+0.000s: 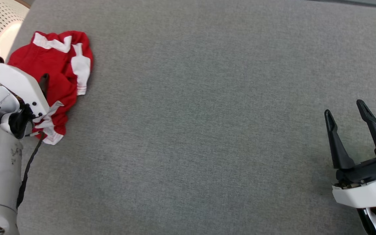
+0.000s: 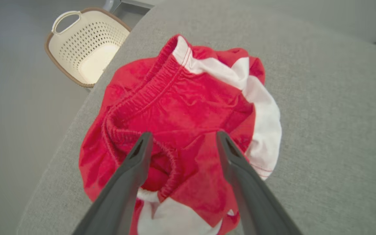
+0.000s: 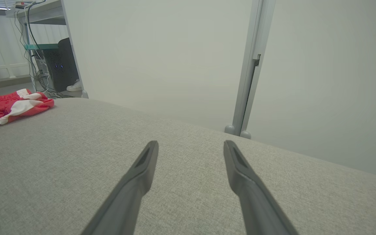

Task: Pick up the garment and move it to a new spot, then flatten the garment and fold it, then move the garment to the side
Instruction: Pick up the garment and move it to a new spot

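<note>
A crumpled pair of red shorts with white panels, the garment (image 1: pixel 57 68), lies near the far left edge of the grey table. My left gripper (image 2: pixel 183 138) hovers open right over it, its two fingers spread above the elastic waistband (image 2: pixel 142 101). In the head view the left arm's white wrist (image 1: pixel 15 85) covers part of the garment, and only one dark fingertip (image 1: pixel 44 80) sticks out. My right gripper (image 1: pixel 346 112) stands open at the lower right, far from the garment, with nothing between its fingers. The right wrist view catches the garment (image 3: pixel 11 106) at its far left.
A cream perforated basket (image 2: pixel 86 45) stands on the floor just beyond the table's left corner. The grey fabric tabletop (image 1: pixel 207 114) stretches wide between the two arms. Past the table are a pale wall, a door frame (image 3: pixel 250 65) and a shelf with cables (image 3: pixel 44 49).
</note>
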Controlling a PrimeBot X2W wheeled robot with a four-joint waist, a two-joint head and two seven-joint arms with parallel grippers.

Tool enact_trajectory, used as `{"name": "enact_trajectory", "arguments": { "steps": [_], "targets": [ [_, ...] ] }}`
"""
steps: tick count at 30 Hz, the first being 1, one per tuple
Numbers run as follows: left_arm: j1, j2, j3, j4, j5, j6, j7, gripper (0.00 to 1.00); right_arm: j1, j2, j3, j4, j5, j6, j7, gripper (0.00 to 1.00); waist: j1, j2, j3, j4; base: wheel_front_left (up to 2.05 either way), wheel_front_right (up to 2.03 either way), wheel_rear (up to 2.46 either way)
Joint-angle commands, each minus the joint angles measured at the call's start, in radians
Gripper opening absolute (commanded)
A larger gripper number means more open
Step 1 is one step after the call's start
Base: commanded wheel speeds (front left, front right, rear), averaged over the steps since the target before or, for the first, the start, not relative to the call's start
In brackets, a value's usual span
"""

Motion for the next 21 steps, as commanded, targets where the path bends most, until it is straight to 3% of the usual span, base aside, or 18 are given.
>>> {"name": "enact_trajectory", "arguments": {
  "steps": [1, 10, 11, 12, 21],
  "targets": [
    [-0.023, 0.021, -0.002, 0.049, 0.001, 0.002, 0.018, 1.0, -0.022, -0.003, 0.006, -0.01, 0.001, 0.0, -0.001, 1.0, 0.0, 0.0, 0.058, -0.053, 0.0, 0.0, 0.0],
    [0.008, 0.002, -0.008, 0.219, -0.017, -0.001, 0.042, 1.0, -0.036, -0.007, -0.01, -0.024, 0.004, 0.0, -0.001, 1.0, 0.0, 0.0, 0.105, -0.072, 0.0, 0.0, 0.0],
    [0.014, 0.0, -0.009, 0.231, -0.021, -0.004, 0.038, 0.35, -0.037, -0.007, -0.01, -0.024, 0.005, 0.0, -0.001, 1.0, 0.0, 0.0, 0.106, -0.072, 0.0, 0.0, 0.0],
    [0.018, -0.004, -0.01, 0.241, -0.024, -0.008, 0.028, 0.0, -0.04, -0.007, -0.01, -0.023, 0.006, 0.0, -0.001, 1.0, 0.0, 0.0, 0.106, -0.072, 0.0, 0.0, 0.0],
    [0.023, 0.013, -0.014, 0.19, -0.045, -0.032, -0.236, 0.0, -0.047, 0.016, 0.015, 0.005, 0.016, 0.0, -0.001, 1.0, 0.0, 0.0, 0.033, -0.066, 0.0, 0.0, 0.0]
  ]
}}
